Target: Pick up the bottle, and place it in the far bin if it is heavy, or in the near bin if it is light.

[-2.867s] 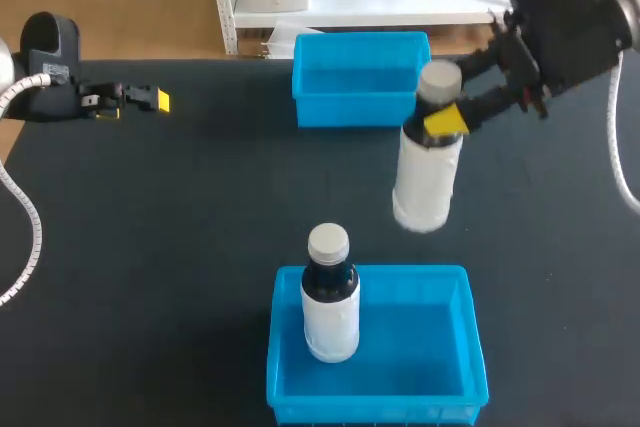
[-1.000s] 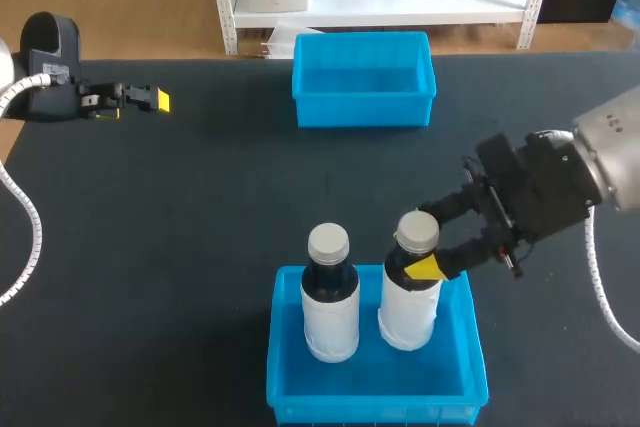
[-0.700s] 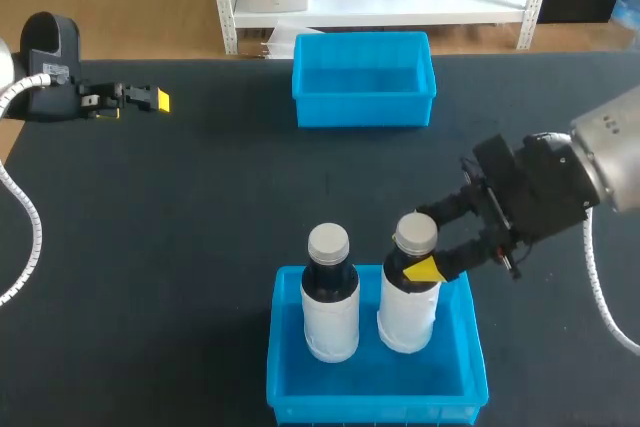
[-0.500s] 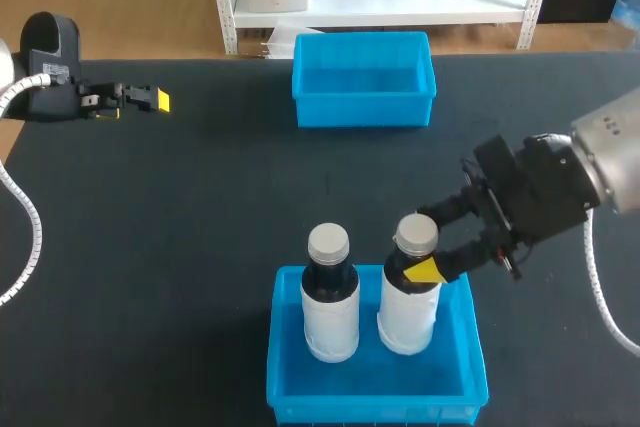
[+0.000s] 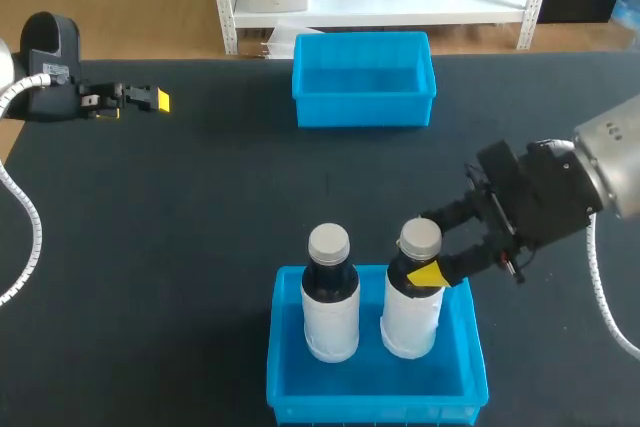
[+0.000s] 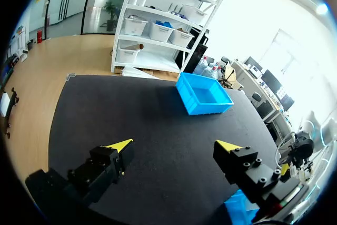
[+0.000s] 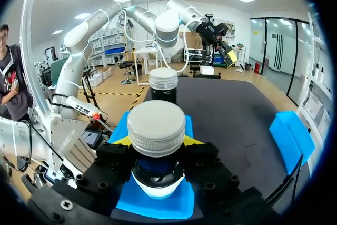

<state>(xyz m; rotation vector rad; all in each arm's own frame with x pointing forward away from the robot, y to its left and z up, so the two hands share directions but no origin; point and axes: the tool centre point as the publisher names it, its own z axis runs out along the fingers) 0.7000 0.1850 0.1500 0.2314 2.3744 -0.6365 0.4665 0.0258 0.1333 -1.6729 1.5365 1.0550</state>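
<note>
The right arm (image 5: pixel 585 172) comes in from the right edge of the black table (image 5: pixel 200 207) and slants down toward its near edge, wrist lowered. The right gripper (image 5: pixel 432 247) is clamped from 2 sides on the neck of a white-labelled plastic bottle with a grey screw cap (image 5: pixel 410 307). In the right wrist view both yellow-tipped fingers (image 7: pixel 122 140) press the dark neck just under the cap of this bottle (image 7: pixel 156 130).

The held bottle stands upright inside the near blue plastic bin (image 5: pixel 375 409), in its right half, at the middle of the table's near edge. Its base is probably on the bin floor, though the bin wall hides the contact. Just beside it, in the left half of the bin, stands a second white-labelled bottle with a grey cap (image 5: pixel 330 307), upright and apart from the first. From the wrist it shows as the second bottle (image 7: pixel 163 85) straight ahead of the gripper.

The far blue plastic bin (image 5: pixel 362 107) sits at the middle of the table's far edge, well apart from the near one.

The left arm (image 5: pixel 45 62) lies level along the far left corner of the table, pointing toward the middle. The left gripper (image 5: pixel 150 99) holds nothing; in its own view the left gripper (image 6: pixel 174 146) has its 2 fingers spread wide above bare table, aimed toward the far bin (image 6: pixel 205 94)
</note>
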